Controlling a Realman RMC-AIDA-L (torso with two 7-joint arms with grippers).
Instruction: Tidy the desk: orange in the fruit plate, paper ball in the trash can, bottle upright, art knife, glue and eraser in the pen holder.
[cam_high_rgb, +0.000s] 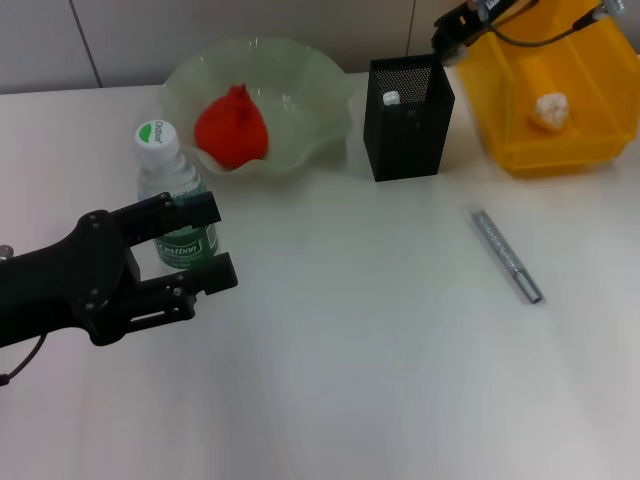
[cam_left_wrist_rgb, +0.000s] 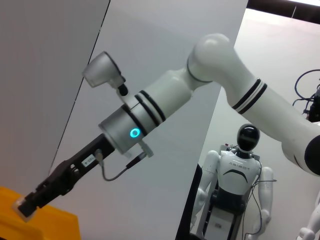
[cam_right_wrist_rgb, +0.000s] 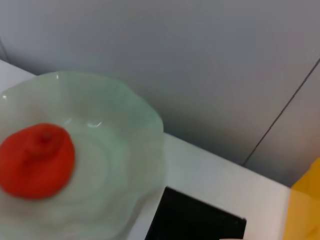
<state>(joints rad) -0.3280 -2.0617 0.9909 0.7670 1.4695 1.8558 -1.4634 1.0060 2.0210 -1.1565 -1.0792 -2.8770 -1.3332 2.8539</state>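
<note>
Red-orange orange (cam_high_rgb: 232, 127), pale green fruit plate (cam_high_rgb: 310, 80), yellow trash can (cam_high_rgb: 580, 110).

- I see a plain white bench (cam_high_rgb: 380, 390), smooth, evenly lit with soft reflections and no hard shadows.
- Behind it stands a pale grey panelled wall (cam_high_rgb: 250, 25); thin dark seams divide the panels.
- My left wrist view shows grey partition panels (cam_left_wrist_rgb: 45, 75) and a white humanoid robot (cam_left_wrist_rgb: 241, 185) standing in a bright area beyond them.
</note>
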